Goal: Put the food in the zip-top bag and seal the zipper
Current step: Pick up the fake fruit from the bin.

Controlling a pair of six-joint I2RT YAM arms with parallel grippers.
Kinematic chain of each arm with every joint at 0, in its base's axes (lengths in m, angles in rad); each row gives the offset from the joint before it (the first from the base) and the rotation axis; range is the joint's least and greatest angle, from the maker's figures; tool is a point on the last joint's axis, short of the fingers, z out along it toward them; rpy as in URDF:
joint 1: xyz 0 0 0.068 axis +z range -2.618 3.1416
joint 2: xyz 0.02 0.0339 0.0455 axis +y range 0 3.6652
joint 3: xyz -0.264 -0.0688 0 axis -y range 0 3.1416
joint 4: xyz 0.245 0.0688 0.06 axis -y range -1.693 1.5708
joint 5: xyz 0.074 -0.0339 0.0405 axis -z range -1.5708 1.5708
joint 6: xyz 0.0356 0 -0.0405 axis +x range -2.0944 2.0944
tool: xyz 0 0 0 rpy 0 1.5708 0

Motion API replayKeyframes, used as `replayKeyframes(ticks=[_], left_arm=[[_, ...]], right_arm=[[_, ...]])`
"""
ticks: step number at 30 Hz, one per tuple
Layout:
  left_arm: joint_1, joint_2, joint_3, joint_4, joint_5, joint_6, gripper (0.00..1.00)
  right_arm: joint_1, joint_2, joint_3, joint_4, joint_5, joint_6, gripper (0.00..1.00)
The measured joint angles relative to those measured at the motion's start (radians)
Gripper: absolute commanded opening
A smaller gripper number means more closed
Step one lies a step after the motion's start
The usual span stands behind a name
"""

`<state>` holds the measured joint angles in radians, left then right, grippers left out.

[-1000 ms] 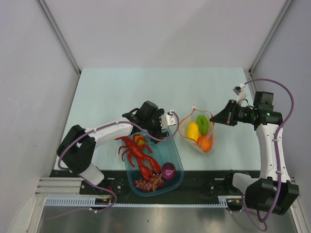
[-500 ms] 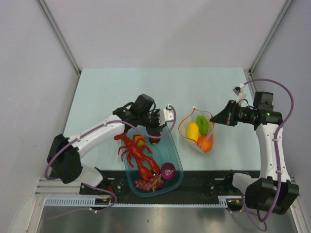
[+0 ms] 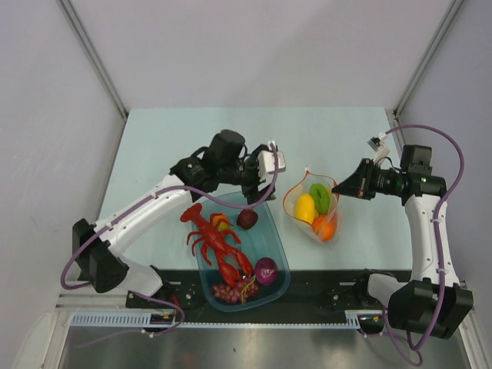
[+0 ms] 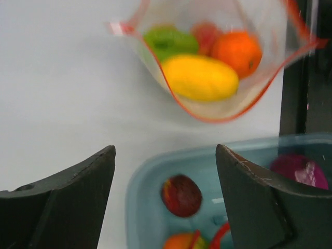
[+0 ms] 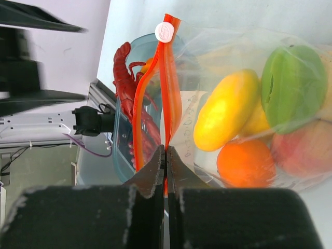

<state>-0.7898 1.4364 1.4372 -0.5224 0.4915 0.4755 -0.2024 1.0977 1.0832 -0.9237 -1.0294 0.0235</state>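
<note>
The clear zip-top bag (image 3: 311, 207) lies open on the table and holds a yellow mango (image 3: 305, 206), a green piece (image 3: 320, 195) and an orange (image 3: 325, 228). My right gripper (image 3: 344, 187) is shut on the bag's red zipper strip (image 5: 168, 78) at the mouth edge (image 5: 166, 150). My left gripper (image 3: 257, 191) is wide open and empty, above the far end of the blue tub (image 3: 280, 246). In the left wrist view (image 4: 166, 150) a dark red fruit (image 4: 181, 195) lies in the tub below its jaws, and the bag (image 4: 218, 106) is beyond.
The tub also holds a red lobster (image 3: 219, 246), an orange-yellow piece (image 3: 221, 223), a purple piece (image 3: 267, 270) and grapes (image 3: 231, 292). The tub sits at the table's near edge, just left of the bag. Grey walls enclose the table.
My left gripper has risen out of the tub and moved up toward the far right, jaws open. The dark red fruit stays in the tub. The right arm has not moved.
</note>
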Motion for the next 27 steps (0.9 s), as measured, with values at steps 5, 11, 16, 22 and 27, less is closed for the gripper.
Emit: replayKeyframes(ticks=[5, 11, 16, 22, 27], left_arm=[[0.001, -0.015, -0.277, -0.022, -0.114, -0.066, 0.88], [0.001, 0.016, -0.383, -0.018, -0.264, -0.190, 0.90], [0.001, 0.114, -0.386, 0.048, -0.338, -0.237, 0.89], [0.001, 0.248, -0.386, 0.060, -0.366, -0.259, 0.71], [0.001, 0.243, -0.386, 0.056, -0.349, -0.264, 0.43]], right_arm=[[0.000, 0.000, 0.000, 0.000, 0.000, -0.002, 0.00], [0.000, 0.000, -0.019, 0.000, 0.000, -0.002, 0.00], [0.000, 0.000, -0.023, 0.001, 0.000, -0.002, 0.00], [0.000, 0.000, -0.023, 0.000, 0.001, -0.002, 0.00], [0.000, 0.000, -0.023, 0.000, 0.002, -0.002, 0.00]])
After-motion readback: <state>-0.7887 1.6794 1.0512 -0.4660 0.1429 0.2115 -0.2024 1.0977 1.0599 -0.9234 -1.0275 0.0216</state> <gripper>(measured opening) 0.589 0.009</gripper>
